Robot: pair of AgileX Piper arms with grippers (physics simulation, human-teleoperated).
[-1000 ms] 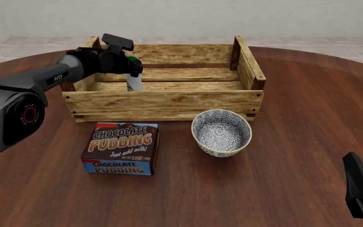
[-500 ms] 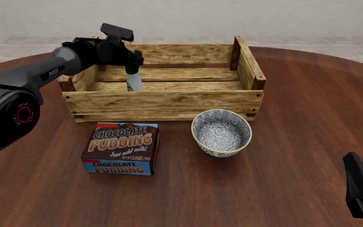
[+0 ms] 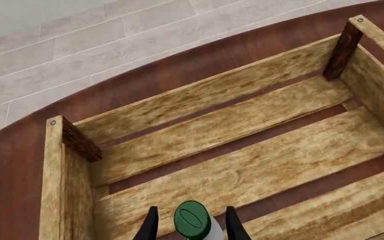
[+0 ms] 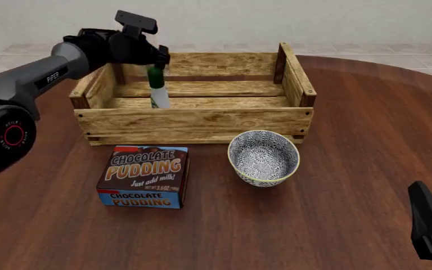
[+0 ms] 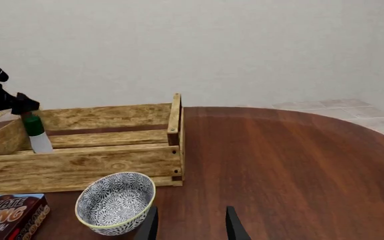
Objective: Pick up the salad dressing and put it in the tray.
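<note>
Placement done: salad dressing (image 4: 158, 93) upright inside tray (image 4: 193, 121). Left hand (image 4: 157, 61) open, straddling cap, holding nothing. Next: lift clear. Right hand (image 5: 189, 225) open, empty.

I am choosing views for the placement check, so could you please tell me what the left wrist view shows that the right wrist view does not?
Only the left wrist view shows the tray's slatted floor and the left gripper either side of the salad dressing's cap. Only the right wrist view shows the bowl, pudding box and right gripper. Both show the tray and salad dressing.
</note>
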